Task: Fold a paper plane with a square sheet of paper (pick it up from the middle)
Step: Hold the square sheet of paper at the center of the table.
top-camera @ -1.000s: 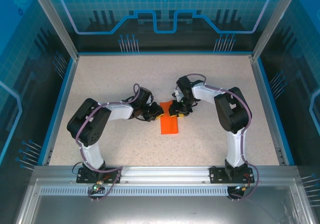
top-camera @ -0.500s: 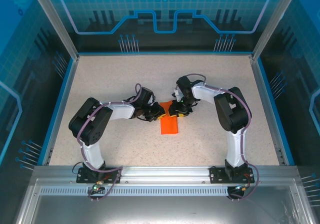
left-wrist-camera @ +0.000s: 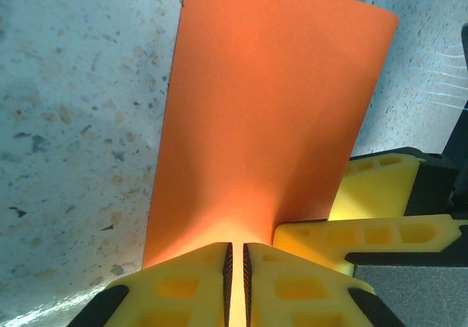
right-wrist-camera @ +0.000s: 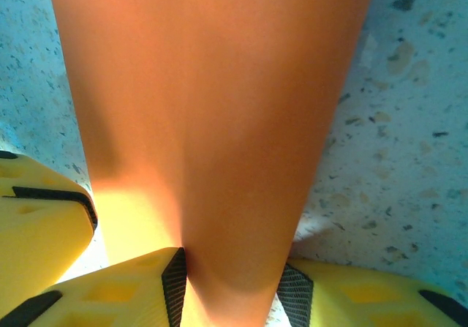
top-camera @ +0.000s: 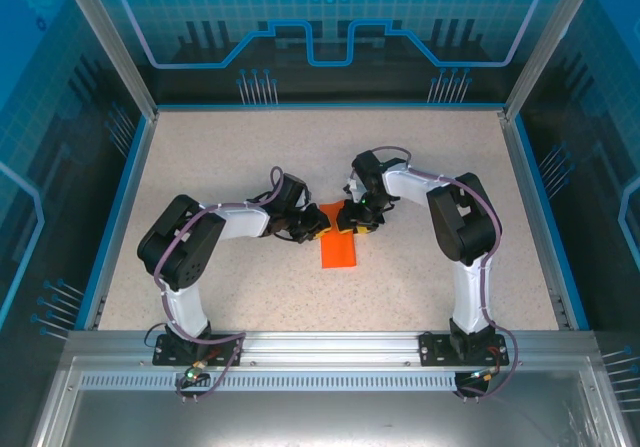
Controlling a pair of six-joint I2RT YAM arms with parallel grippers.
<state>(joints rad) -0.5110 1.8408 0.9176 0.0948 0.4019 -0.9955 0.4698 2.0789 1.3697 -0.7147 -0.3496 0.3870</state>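
The square sheet of paper (top-camera: 338, 250) is bright orange and folded into a narrow strip, lying mid-table with its far end lifted between both grippers. My left gripper (top-camera: 317, 225) comes in from the left. In the left wrist view its jaws (left-wrist-camera: 236, 283) are pressed almost together on the near edge of the paper (left-wrist-camera: 270, 107). My right gripper (top-camera: 351, 221) comes in from the right. In the right wrist view its pads (right-wrist-camera: 174, 287) sit against both sides of a rounded fold of the paper (right-wrist-camera: 212, 107), with the gripper (right-wrist-camera: 232, 290) part open round it. The two grippers' yellow fingers nearly touch.
The speckled table (top-camera: 230, 157) is ringed by a blue rim (top-camera: 118, 207) and clear enclosure walls. In the left wrist view the right gripper's yellow finger (left-wrist-camera: 365, 232) lies just right of my jaws. The left gripper's finger (right-wrist-camera: 36, 217) shows at the lower left of the right wrist view.
The left arm has edged slightly toward the paper. The paper and the right arm look unmoved.
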